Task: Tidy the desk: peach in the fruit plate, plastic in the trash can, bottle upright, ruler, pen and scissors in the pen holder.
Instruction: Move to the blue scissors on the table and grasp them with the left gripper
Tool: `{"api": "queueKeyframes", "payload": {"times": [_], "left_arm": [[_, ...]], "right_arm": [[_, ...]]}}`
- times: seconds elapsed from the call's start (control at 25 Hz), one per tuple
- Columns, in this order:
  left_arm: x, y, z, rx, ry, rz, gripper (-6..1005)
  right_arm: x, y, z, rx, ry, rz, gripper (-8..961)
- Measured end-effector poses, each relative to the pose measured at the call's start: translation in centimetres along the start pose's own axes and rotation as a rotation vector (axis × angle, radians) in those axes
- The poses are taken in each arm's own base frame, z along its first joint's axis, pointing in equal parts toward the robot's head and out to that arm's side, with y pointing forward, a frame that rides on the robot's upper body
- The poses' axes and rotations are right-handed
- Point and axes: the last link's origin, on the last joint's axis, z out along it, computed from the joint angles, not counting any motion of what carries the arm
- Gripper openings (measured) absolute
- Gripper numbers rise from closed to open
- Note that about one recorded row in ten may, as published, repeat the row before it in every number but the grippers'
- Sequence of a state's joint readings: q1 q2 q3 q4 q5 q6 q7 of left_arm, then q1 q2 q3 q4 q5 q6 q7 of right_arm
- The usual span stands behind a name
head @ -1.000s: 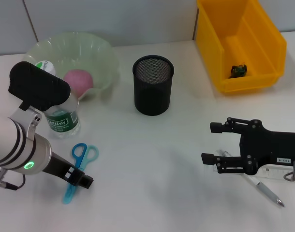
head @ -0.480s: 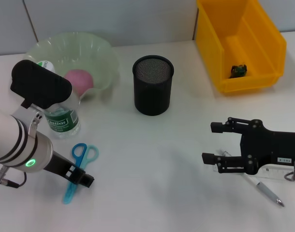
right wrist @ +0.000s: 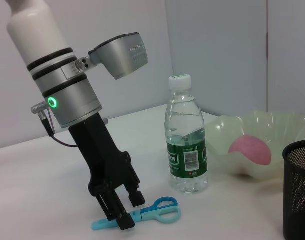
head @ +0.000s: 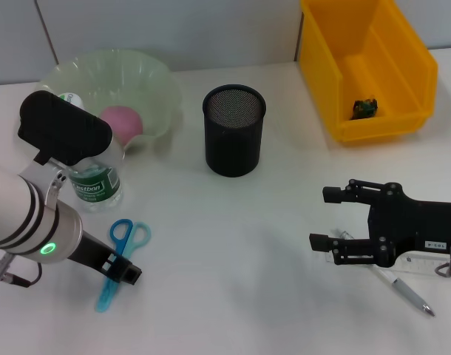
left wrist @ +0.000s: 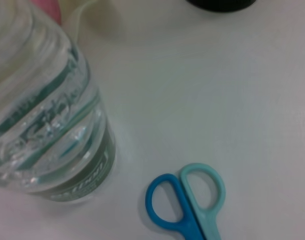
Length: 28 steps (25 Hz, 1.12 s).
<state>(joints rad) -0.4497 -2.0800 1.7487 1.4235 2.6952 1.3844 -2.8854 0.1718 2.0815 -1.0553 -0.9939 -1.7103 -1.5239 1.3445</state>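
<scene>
The scissors [head: 120, 259] lie flat on the white desk [head: 233, 244] at about 8 o'clock in the head view, blue and teal handles pointing toward the bottle [head: 92, 177], which stands upright just beside them at their 11 o'clock. The left gripper [head: 124, 272] sits low over the blades with its fingers [right wrist: 123, 218] spread, one on each side of the blades; whether they touch is unclear. The peach [head: 120, 124] rests in the fruit plate [head: 157, 78] at 10 o'clock. The pen holder [head: 234, 130] stands near the centre, toward 12 o'clock. At 4 o'clock the right gripper [head: 319, 219] hovers with fingers spread above the pen [head: 404, 290] and the ruler [head: 421, 261]. The yellow trash can [head: 373, 81] at 2 o'clock holds a small dark scrap [head: 364, 108].
</scene>
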Motion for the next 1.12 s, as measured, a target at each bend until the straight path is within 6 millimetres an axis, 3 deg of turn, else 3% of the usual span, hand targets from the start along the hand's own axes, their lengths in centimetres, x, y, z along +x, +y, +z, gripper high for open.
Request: {"api": "queueKeyframes", "payload": {"times": [0.16,0.72,1.12], "left_arm": [[0.09,0.00,0.03,-0.001,-0.002,0.001,632],[0.27,-0.01,0.34,-0.007,-0.019,0.003,632],[0.31,-0.27,0.23,-0.007,-0.014,-0.009,565]], "right_arm": [[0.00,0.00,0.00,0.000,0.000,0.000,819],[0.18,0.04,-0.06,0.000,0.009,0.001,818],[0.12,-0.01,-0.03,0.000,0.010,-0.002,818]]}}
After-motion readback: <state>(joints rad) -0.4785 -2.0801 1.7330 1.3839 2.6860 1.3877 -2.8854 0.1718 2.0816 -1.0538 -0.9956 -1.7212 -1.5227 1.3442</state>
